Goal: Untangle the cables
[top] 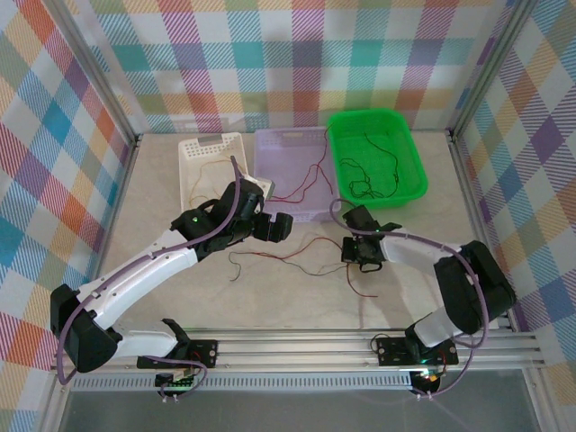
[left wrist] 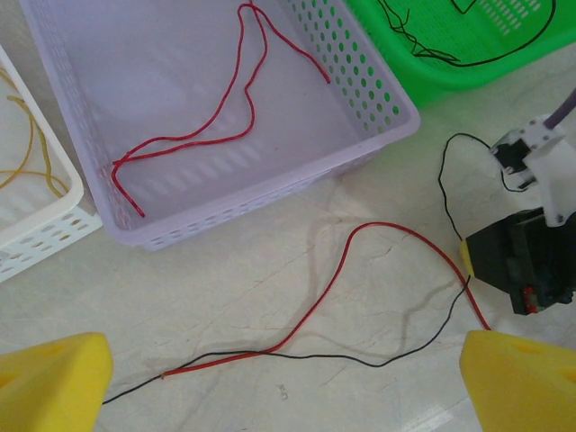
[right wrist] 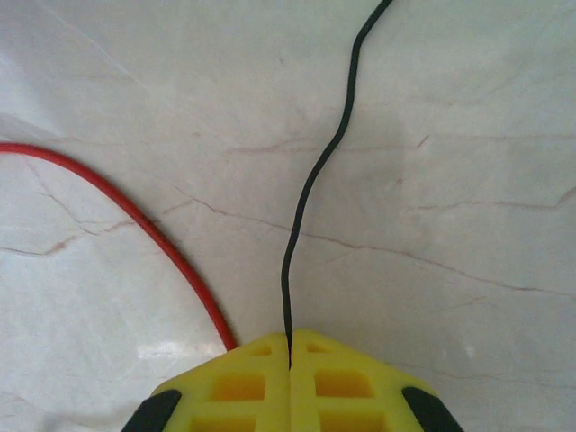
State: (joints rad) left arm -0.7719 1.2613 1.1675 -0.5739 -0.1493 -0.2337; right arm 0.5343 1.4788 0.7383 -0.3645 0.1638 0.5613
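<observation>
The right gripper [right wrist: 289,349] is pinched tight on the black cable [right wrist: 310,180] lying on the table [right wrist: 450,135], the red cable [right wrist: 135,211] passing beside, perhaps beneath, it. The left gripper [left wrist: 288,387] hovers spread wide above both.

The table [top: 297,301] was pale and smooth, like stone, with thin brown lines in it. Three baskets sat on it in a row at the far side: a white basket [top: 184,171], then a purple basket [top: 306,216], then a green basket [top: 382,200]. In front of them two thin wires lay loose on the bare top, a red cable [right wrist: 135,211] and a black cable [right wrist: 310,180]. They ran side by side for a bit, touching, then bent apart.
</observation>
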